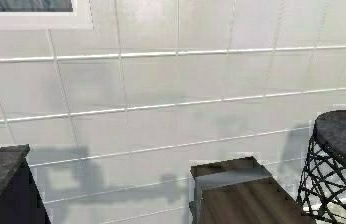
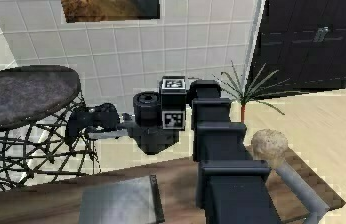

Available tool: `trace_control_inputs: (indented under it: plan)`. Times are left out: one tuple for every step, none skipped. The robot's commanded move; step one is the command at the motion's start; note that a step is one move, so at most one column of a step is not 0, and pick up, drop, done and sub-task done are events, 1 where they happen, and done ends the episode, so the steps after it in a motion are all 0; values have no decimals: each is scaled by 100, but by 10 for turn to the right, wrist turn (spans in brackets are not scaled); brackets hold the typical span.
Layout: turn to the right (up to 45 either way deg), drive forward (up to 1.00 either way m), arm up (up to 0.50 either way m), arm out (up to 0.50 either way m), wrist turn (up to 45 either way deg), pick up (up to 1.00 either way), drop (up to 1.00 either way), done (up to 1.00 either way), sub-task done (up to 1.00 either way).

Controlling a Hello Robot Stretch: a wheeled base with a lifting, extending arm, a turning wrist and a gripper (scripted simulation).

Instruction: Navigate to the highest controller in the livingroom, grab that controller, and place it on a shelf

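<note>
Where the gripper (image 2: 103, 122) reached its far end, left of the frame's middle in the arm side view, a controller (image 2: 85, 124) hung clear of any surface, and the gripper held it. Its long axis lay roughly level, running left to right across the frame; which way its face pointed could not be told. It looked like a small, black, lumpy gamepad with rounded lobes. It hung just beside the right rim of a round dark worktop (image 2: 26, 95) on a black wire base (image 2: 21, 155), which also appeared at the forward view's right edge (image 1: 341, 130). The arm (image 2: 221, 150) rose from the bottom edge, with two white marked squares (image 2: 173, 100) at its end. Farther right stood a potted plant (image 2: 246, 88) and a dark door (image 2: 311, 45). A framed picture (image 2: 111, 8) hung on the white tiled wall (image 1: 171, 90).
</note>
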Motion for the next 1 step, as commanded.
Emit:
trace_control_inputs:
  plan:
    - [0, 0, 0, 0, 150, 0, 0, 0, 0]
